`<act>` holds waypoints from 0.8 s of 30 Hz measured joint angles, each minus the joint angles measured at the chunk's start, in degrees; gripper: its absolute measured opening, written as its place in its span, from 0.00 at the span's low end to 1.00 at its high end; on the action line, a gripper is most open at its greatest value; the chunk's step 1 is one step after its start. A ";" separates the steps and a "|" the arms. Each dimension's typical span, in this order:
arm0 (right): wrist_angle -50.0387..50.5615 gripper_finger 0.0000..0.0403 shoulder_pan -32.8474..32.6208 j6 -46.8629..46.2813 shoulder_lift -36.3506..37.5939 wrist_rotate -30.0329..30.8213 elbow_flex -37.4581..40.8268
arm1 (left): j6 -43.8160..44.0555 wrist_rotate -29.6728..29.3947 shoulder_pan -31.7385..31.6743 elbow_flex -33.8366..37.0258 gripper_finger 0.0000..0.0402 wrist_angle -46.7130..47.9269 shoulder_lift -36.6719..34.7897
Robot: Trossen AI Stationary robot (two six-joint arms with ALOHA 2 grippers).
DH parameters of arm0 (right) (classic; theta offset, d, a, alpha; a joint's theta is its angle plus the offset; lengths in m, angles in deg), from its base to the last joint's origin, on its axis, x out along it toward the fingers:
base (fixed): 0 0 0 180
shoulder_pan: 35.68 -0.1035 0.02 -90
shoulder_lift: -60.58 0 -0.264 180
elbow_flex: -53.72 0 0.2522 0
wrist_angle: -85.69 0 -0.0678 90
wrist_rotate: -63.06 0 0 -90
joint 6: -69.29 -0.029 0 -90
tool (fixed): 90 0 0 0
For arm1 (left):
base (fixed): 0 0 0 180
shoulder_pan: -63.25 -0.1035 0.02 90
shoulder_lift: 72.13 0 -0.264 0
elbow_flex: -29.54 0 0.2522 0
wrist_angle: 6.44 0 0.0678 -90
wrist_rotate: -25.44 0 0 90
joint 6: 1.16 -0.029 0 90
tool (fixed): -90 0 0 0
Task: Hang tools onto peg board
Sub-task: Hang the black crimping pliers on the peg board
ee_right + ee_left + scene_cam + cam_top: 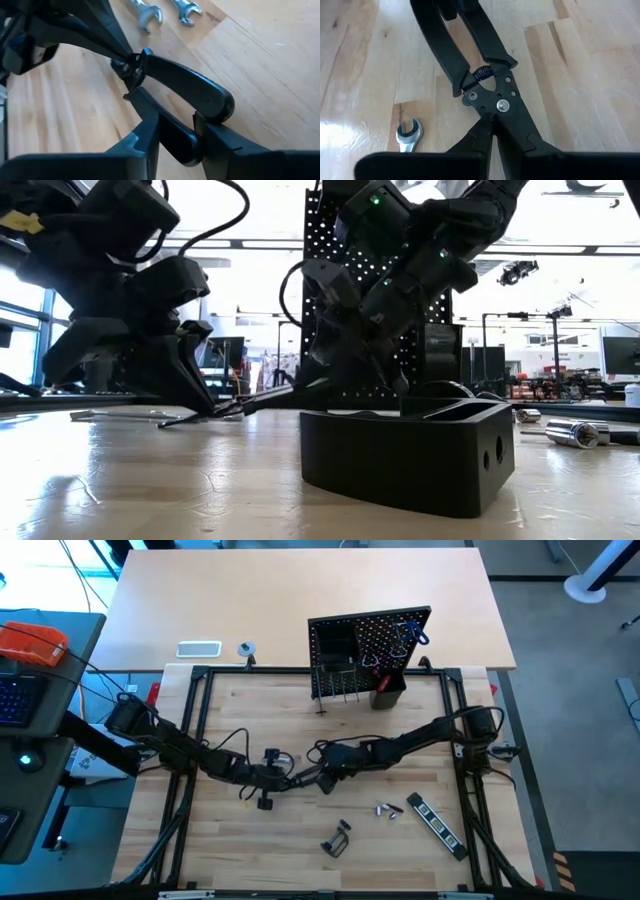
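Note:
Black pliers (pixel 305 778) are held low over the wooden table's middle, between my two grippers. My left gripper (pixel 287 780) comes from the left and is shut on the pliers' head. My right gripper (pixel 325 778) comes from the right and is closing on one handle. The pliers' handles (pixel 470 45) spread apart past a small spring (pixel 481 73). The peg board (pixel 370 650) stands upright at the table's far side, with hooks and a small black bin (pixel 388 692) on its front. My left gripper pinches the pliers' head just past the pivot (pixel 493 122) between its two fingers, slanting down from the table's left and lying along the pliers. The nose is hidden between the fingers. My right gripper has one handle near its free end (pixel 177 142) between its two fingers, slanting down from the right. The other handle (pixel 195 90) lies free beside the fingers.
A silver wrench (pixel 409 135) lies on the table by the pliers, and one more wrench lies beside it. A black clamp (pixel 337 840), small silver pieces (pixel 388 810) and a black striped bar (pixel 435 823) lie toward the near right.

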 joint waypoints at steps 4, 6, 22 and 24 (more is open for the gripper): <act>0.04 0.22 -0.04 1.96 1.40 -0.33 0.00 | -0.27 -1.16 0.07 -0.01 0.05 -0.31 -0.07; 0.53 0.21 -0.04 3.26 2.62 -0.25 0.00 | -0.46 -1.58 0.07 -0.08 0.05 -0.88 -0.07; 3.07 0.06 -0.91 11.01 10.13 0.52 -0.48 | -2.82 -6.91 -0.56 -0.44 0.05 -3.66 -6.51; 3.00 0.06 -1.10 11.05 10.13 -1.35 -0.48 | -2.95 -7.96 -0.75 -0.49 0.05 -3.64 -7.13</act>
